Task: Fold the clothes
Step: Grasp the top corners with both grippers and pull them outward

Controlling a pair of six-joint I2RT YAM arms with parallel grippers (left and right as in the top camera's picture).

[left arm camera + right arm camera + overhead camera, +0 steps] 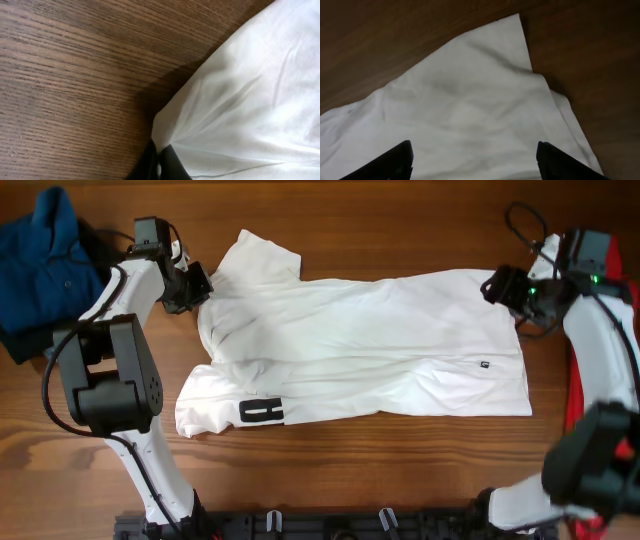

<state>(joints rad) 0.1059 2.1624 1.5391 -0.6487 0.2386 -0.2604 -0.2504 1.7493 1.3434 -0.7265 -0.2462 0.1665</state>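
Note:
A white T-shirt with a black block print on one sleeve lies spread flat across the table, hem to the right. My left gripper is shut on the shirt's edge near the collar at upper left; the left wrist view shows the fabric pinched between the dark fingers. My right gripper is open, hovering over the shirt's upper right hem corner; its fingers straddle the white cloth without holding it.
A blue polo on dark pieces lies at the far left edge. A red garment shows at the right edge behind my right arm. A dark rail runs along the front edge.

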